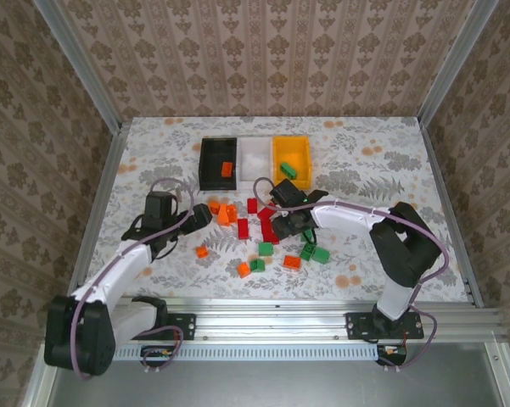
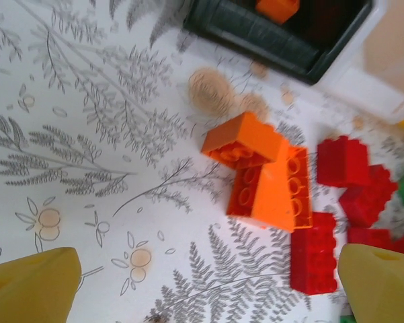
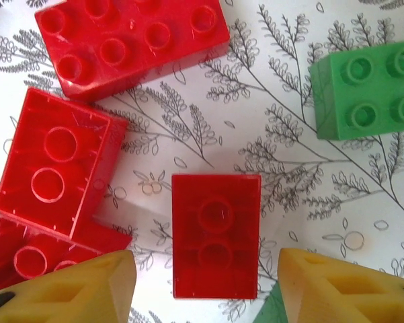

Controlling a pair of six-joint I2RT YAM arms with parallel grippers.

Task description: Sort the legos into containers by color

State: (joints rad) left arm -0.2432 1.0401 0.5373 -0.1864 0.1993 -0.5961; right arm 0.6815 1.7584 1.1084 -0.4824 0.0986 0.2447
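Note:
Three containers stand in a row at the back: a black bin (image 1: 212,161) holding an orange lego (image 1: 227,169), a white bin (image 1: 255,156), and a yellow bin (image 1: 301,153) holding a green lego (image 1: 288,170). Loose legos lie on the floral table: orange ones (image 1: 223,212), red ones (image 1: 243,227) and green ones (image 1: 314,253). My left gripper (image 1: 202,219) (image 2: 208,289) is open wide over bare cloth, just short of an orange pair (image 2: 262,168). My right gripper (image 1: 286,222) (image 3: 205,289) is open and straddles an upturned red lego (image 3: 216,235), with a gap on each side.
More red legos (image 3: 131,40) (image 3: 60,161) crowd the right gripper's left side, and a green one (image 3: 366,87) lies to its right. Red legos (image 2: 314,252) sit by the left gripper's right finger (image 2: 380,282). The black bin's wall (image 2: 255,30) is just beyond. Metal rails (image 1: 322,318) edge the table.

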